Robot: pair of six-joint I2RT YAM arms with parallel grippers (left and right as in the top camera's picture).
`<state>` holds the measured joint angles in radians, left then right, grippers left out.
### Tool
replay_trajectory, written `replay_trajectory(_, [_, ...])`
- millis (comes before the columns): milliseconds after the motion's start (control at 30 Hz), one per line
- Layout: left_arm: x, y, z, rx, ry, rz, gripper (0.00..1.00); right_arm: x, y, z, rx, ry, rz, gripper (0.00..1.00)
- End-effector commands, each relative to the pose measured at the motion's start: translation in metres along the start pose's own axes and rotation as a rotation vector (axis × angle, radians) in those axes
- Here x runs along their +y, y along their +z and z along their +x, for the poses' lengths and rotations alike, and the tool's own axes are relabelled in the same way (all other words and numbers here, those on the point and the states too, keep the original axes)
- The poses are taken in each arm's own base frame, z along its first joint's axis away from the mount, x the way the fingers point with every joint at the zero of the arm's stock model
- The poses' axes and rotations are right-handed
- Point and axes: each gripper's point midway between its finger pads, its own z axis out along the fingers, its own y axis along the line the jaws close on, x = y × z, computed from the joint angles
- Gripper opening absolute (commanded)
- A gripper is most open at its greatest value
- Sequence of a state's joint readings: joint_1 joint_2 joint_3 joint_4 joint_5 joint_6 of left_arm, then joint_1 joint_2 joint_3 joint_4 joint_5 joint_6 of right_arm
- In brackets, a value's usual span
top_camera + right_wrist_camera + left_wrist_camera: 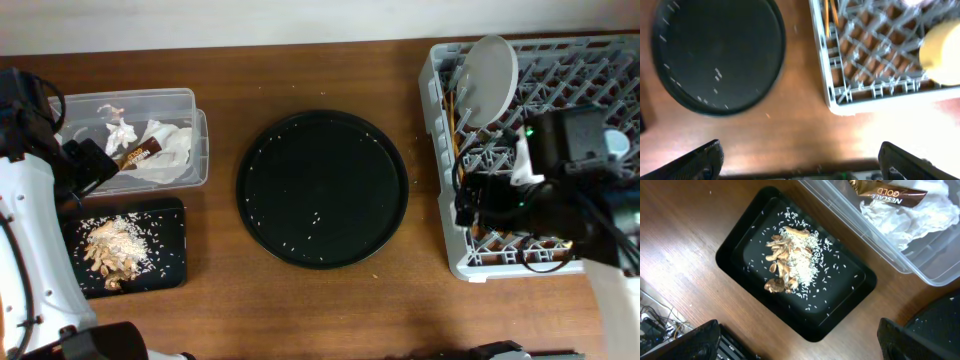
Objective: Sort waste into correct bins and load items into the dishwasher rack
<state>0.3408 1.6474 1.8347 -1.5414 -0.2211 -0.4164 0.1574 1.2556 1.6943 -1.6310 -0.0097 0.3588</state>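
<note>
The clear tub (190, 130) at the left holds crumpled white tissue (165, 150) and the gold-brown snack wrapper (138, 155); the tub (920, 270), tissue (912, 217) and wrapper (892, 195) also show in the left wrist view. The shallow black tray (170, 225) holds food scraps with rice (115, 250), also in the left wrist view (790, 260). The grey dishwasher rack (440, 150) holds the plate (487, 78), chopsticks (830, 15) and yellow-green bowl (942, 52). My left gripper (800, 345) is open and empty above the black tray. My right gripper (800, 160) is open and empty at the rack's near left corner (832, 100).
A large round black tray (322, 188) with scattered rice grains lies mid-table between the bins and the rack, also in the right wrist view (715, 55). A pale cup-like thing (618, 145) shows in the rack beside my right arm.
</note>
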Motion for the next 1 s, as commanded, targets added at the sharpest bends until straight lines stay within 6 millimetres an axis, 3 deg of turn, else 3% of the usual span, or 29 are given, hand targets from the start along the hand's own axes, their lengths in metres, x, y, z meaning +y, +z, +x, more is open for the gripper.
replay_trajectory(0, [0.002,-0.002,0.0,-0.007,-0.013,-0.001,0.99,0.0,0.024,0.008,0.092,-0.01,0.025,0.98])
replay_trajectory(167, [0.002,-0.002,0.0,-0.007,-0.014,-0.001,0.99,0.002,0.068,0.001,0.256,-0.006,0.088,0.98])
replay_trajectory(267, [0.002,-0.002,0.0,-0.007,-0.013,-0.001,0.99,0.001,0.07,0.001,0.261,-0.024,0.089,0.98])
replay_trajectory(367, [0.002,-0.002,0.0,-0.007,-0.014,-0.001,0.99,0.018,0.031,-0.027,-0.039,-0.028,-0.055,0.98])
replay_trajectory(433, [0.002,-0.002,0.0,-0.007,-0.013,-0.001,0.99,0.015,0.007,-0.022,-0.257,-0.068,-0.124,0.98])
replay_trajectory(467, [0.002,-0.002,0.0,-0.007,-0.014,-0.001,0.99,0.014,0.008,-0.019,-0.333,-0.079,-0.148,0.98])
replay_trajectory(533, [0.002,-0.002,0.0,-0.007,-0.013,-0.001,0.99,0.003,0.037,0.001,-0.469,-0.054,-0.223,0.99])
replay_trajectory(600, [0.002,-0.002,0.0,-0.007,-0.013,-0.001,0.99,0.006,0.064,0.01,-0.607,-0.056,-0.347,0.98])
replay_trajectory(700, [0.002,-0.002,0.0,-0.007,-0.013,-0.001,0.99,0.011,0.079,0.016,-0.847,-0.118,-0.475,0.98])
replay_trajectory(800, [0.002,-0.002,0.0,-0.007,-0.013,-0.001,0.99,0.008,0.073,0.017,-1.078,-0.158,-0.505,0.98])
replay_trajectory(967, [0.002,-0.002,0.0,-0.007,-0.014,-0.001,0.99,-0.021,0.054,0.008,-1.234,-0.056,-0.376,0.98])
